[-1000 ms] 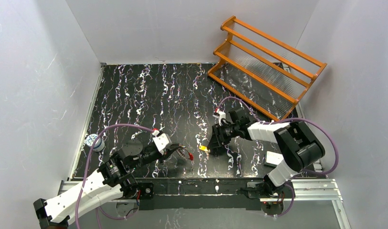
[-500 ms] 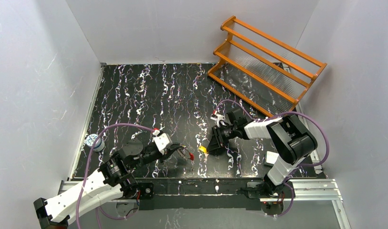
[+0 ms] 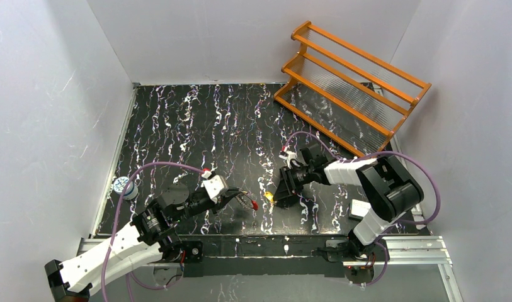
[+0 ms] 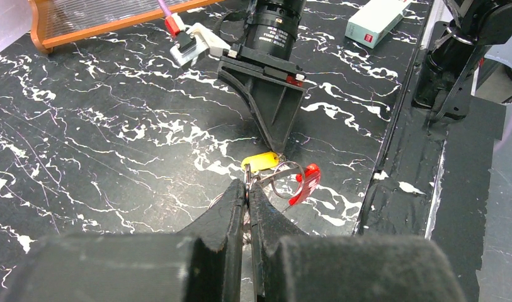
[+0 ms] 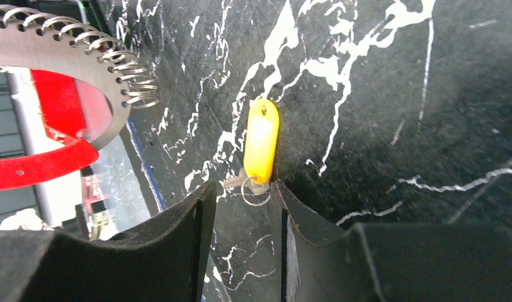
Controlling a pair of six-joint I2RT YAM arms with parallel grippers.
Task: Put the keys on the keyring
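I'm at the key pick-up. My left tool (image 4: 247,189) is pressed together on the keyring (image 4: 284,179), pinching its wire loop with the red tag (image 4: 305,181) near the bench's (image 4: 83,145) front edge. My right tool (image 5: 244,192) is half spread, tips down on the bench and straddling the small key (image 5: 238,180) at the yellow tag's (image 5: 261,141) end; I see no firm pinch. Next, I judge, I must close squarely on that key, lift it, and line its hole up with the wire.

No lettering legible anywhere. Yellow tag (image 5: 261,141): face blank. Small white box (image 4: 377,20): red mark only, print too small to read.
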